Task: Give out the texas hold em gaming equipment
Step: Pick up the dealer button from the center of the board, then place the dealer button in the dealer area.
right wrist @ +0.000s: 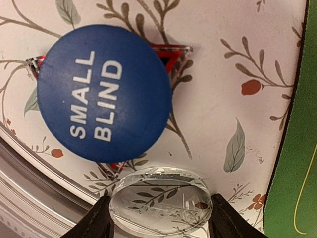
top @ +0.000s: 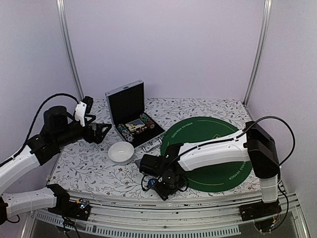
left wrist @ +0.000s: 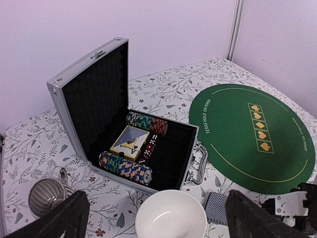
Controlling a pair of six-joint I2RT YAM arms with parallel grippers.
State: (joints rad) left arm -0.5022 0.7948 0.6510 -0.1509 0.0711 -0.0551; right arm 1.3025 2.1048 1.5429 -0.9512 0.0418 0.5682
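Observation:
In the right wrist view my right gripper (right wrist: 161,218) is shut on a clear marker disc (right wrist: 161,201), one fingertip on each side of it, low over the floral cloth. Just beyond it a blue "SMALL BLIND" disc (right wrist: 104,91) lies on top of a small black red-edged triangle (right wrist: 172,55). From above, this gripper (top: 161,184) is near the table's front edge, with the blue disc (top: 152,183) beside it. My left gripper (left wrist: 158,225) is open and empty above the white bowl. An open case (left wrist: 94,94) holds rows of poker chips (left wrist: 126,168). A deck of blue-backed cards (left wrist: 216,207) lies by the case handle.
A white bowl (left wrist: 171,215) stands in front of the case and a grey ribbed mug (left wrist: 44,196) to its left. A round green felt mat (top: 218,144) covers the right half of the table. The case also holds a boxed card deck (left wrist: 130,143) and red dice (left wrist: 150,146).

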